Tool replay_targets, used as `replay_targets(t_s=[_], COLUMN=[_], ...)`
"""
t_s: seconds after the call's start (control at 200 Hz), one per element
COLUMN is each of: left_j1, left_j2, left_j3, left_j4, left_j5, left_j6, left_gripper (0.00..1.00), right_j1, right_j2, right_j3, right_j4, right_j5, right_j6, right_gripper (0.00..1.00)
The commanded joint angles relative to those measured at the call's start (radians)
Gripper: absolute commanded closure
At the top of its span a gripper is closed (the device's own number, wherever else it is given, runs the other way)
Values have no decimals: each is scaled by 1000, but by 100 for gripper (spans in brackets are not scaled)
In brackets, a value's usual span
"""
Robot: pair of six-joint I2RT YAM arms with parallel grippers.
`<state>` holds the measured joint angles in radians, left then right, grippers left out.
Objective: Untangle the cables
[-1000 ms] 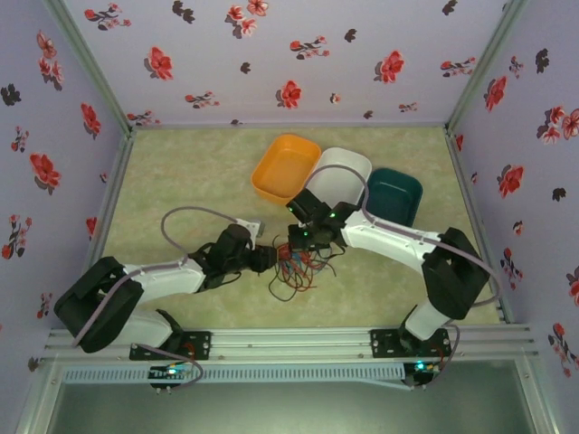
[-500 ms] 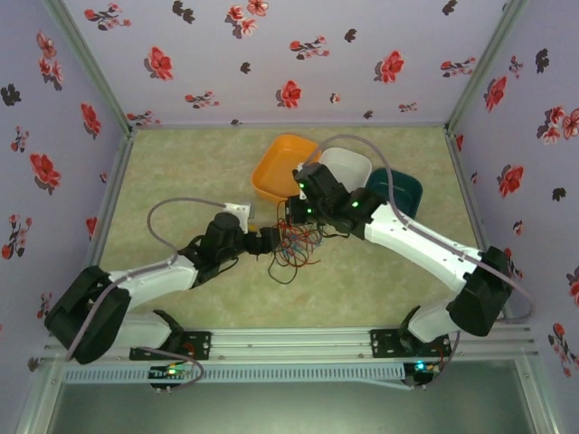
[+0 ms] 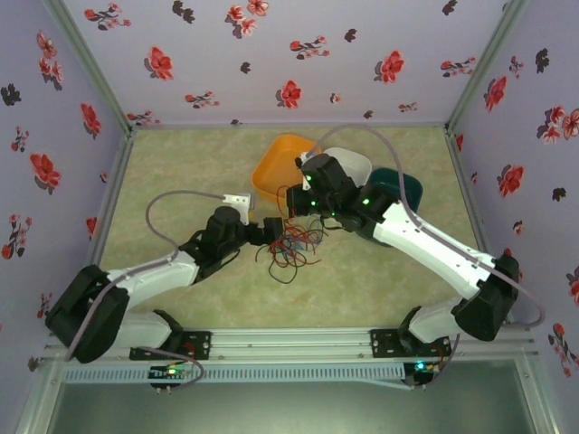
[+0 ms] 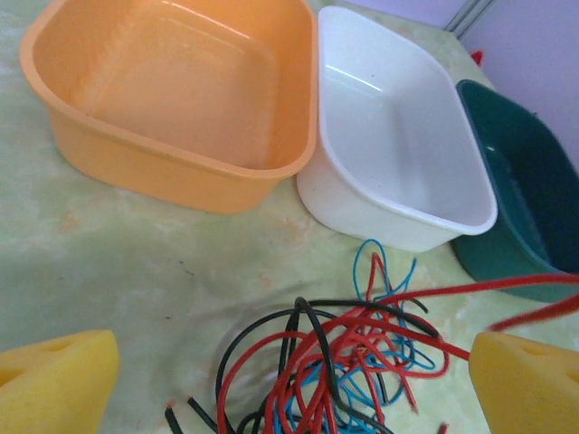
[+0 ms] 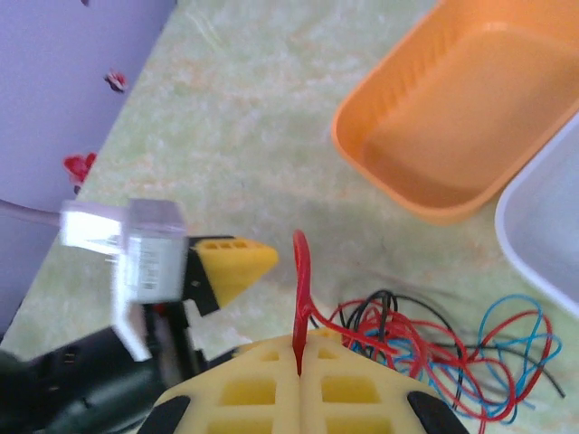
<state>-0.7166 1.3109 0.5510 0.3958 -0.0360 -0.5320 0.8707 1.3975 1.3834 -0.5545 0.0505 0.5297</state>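
Your orange tray [image 4: 172, 185], white tray [image 4: 389, 212] and green tray [image 4: 507, 253] stand side by side on the table [image 4: 109, 262]; the first two show bare floors. Your right gripper [image 5: 299, 354] is clamped on the red cable [image 5: 300, 271], which rises from the tangled cables [image 3: 289, 246] lying just before the trays. Your left gripper [image 4: 291, 380] stands wide apart at the cables. Since a second ago, both arms have reached farther toward the trays, and the cables lie nearer them.
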Motion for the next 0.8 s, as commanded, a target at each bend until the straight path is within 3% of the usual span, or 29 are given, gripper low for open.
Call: replay_targets(t_s=[0.0, 0.31, 0.705, 0.795], left_j1=[6, 6, 5, 5], left_j2=[54, 176, 266, 276], left_j3=[61, 97, 119, 121], left_j4=[53, 54, 21, 10], left_j5=[-33, -38, 8, 18], left_j6=[30, -1, 30, 39], left_gripper=[0, 1, 36, 38], right_j1=[7, 7, 6, 6], right_j2=[-61, -122, -153, -171], right_j3=[81, 217, 370, 391], right_j4=[-1, -71, -158, -167], right_j5=[65, 108, 164, 201], right_j6=[-55, -129, -200, -220], right_gripper=[100, 100, 100, 100])
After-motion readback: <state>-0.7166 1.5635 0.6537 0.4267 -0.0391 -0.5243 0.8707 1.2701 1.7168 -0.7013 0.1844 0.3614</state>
